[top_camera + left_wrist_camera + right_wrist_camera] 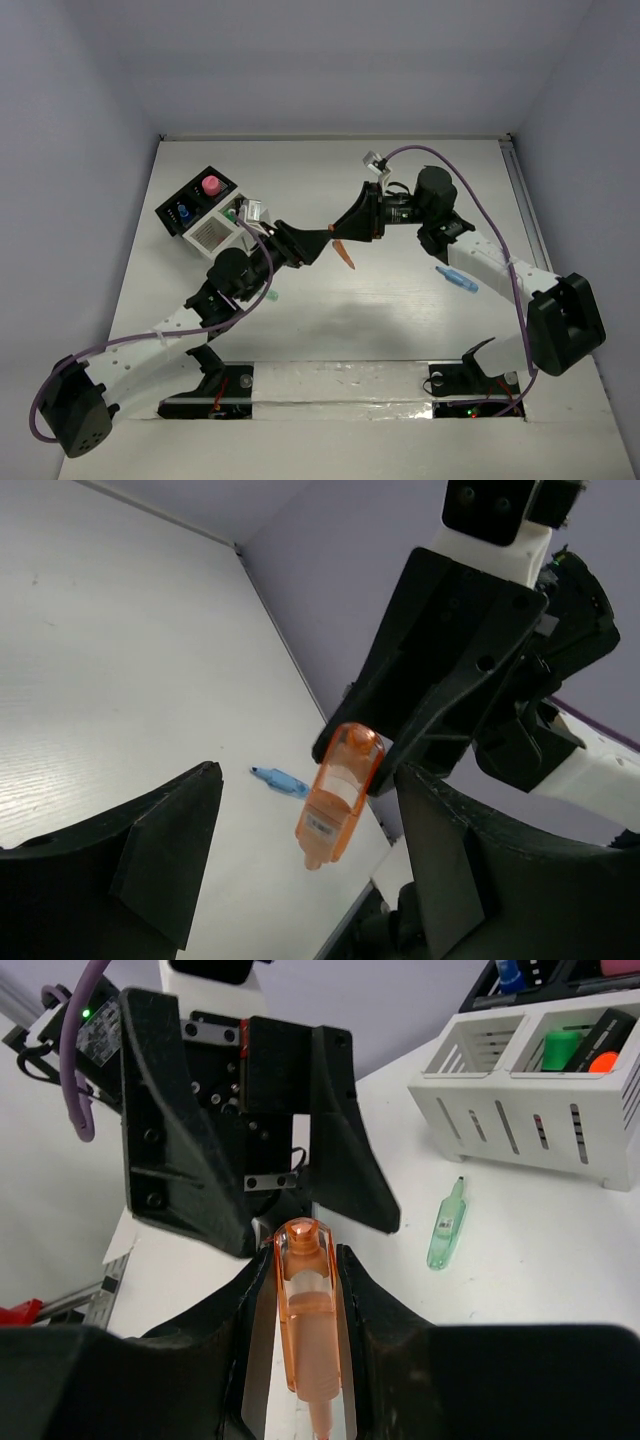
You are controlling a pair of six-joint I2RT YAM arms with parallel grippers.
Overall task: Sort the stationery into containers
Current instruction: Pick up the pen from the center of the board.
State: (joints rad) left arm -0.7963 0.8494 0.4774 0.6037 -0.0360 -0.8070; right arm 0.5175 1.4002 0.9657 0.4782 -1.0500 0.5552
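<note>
My right gripper (306, 1258) is shut on a translucent orange marker (308, 1330) and holds it in the air over the table's middle (345, 254). My left gripper (305, 780) is open and faces it head-on, its fingers either side of the marker's free end (338, 798) without touching it. A blue marker (457, 281) lies on the table to the right. A mint green marker (446, 1225) lies in front of the white slatted container (520, 1120). The white container holds a green marker (563, 1048) and an orange-capped black one (606, 1048). The black container (190, 203) holds pink and blue items.
The joined containers stand at the table's back left (212, 232). The two arms meet over the table's middle. A metal rail runs along the right edge (525, 210). Grey walls enclose the table.
</note>
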